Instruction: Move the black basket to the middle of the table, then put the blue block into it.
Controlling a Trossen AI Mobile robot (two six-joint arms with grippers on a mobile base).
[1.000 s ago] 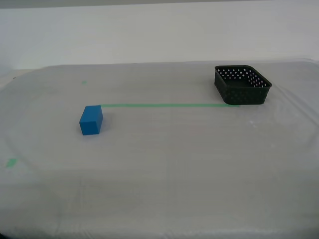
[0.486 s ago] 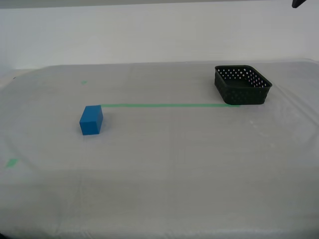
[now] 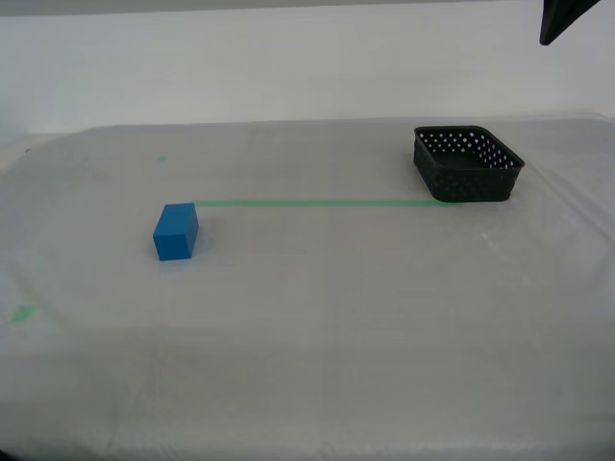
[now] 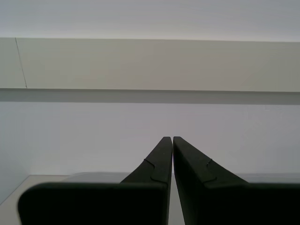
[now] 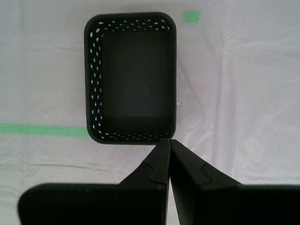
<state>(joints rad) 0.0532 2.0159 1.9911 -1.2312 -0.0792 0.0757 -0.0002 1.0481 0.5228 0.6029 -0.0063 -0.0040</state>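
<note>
The black basket [image 3: 468, 163] sits on the desk [image 3: 317, 327] toward the far side on the exterior view's right, at the end of the green tape line [image 3: 317, 203]; it is empty. It looks like thin plastic full of round holes, so I think it is light and a bit bendy, and it may slide on the sheet if pushed. The best place to take hold is one wall — one finger inside, one outside, pinching the rim; the near wall looks easiest to reach.

The blue block [image 3: 176, 231] rests well apart from the basket, on the exterior view's left, at the other end of the tape line; it looks solid and hard, with flat sides that should be easy to pinch.

My first end effector [image 5: 168, 143] hangs above the basket with its two fingers pressed together, holding nothing; it must spread before it can grip. My second end effector [image 4: 172, 139] is also pressed together and points at the wall, up off the desk. A dark tip [image 3: 562, 19] shows in the exterior view's top right corner — probably the first arm, but too little shows to be sure.

The desk is wide, flat and covered in whitish sheeting, maybe slippery; the middle has lots of room.
</note>
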